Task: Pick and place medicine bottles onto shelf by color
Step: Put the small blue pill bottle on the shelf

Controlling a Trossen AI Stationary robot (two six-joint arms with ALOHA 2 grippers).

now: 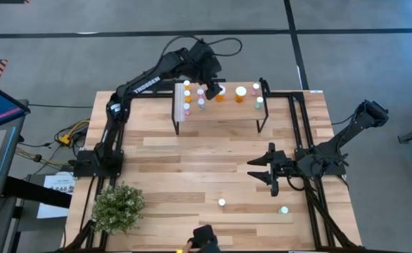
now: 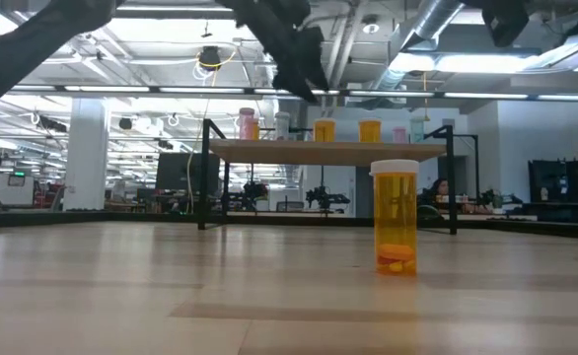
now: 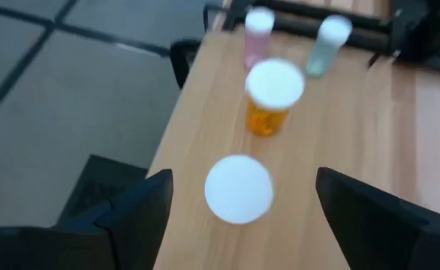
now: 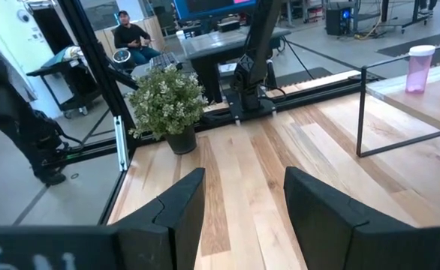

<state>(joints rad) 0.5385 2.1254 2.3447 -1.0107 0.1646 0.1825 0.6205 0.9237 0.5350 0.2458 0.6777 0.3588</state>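
I see the shelf (image 1: 216,112) at the upper centre of the surface (image 1: 192,161), with bottles (image 1: 241,92) lined along its far edge. My left end effector (image 1: 214,90) hangs over them. Right end effector (image 1: 271,171) sits centre-right. Two bottles (image 1: 221,203) stand lower right; a plant (image 1: 117,207) lower left.

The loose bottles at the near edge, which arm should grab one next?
Right. Its open hand is nearer to the bottles on the table, while the left hand is far off over the shelf.
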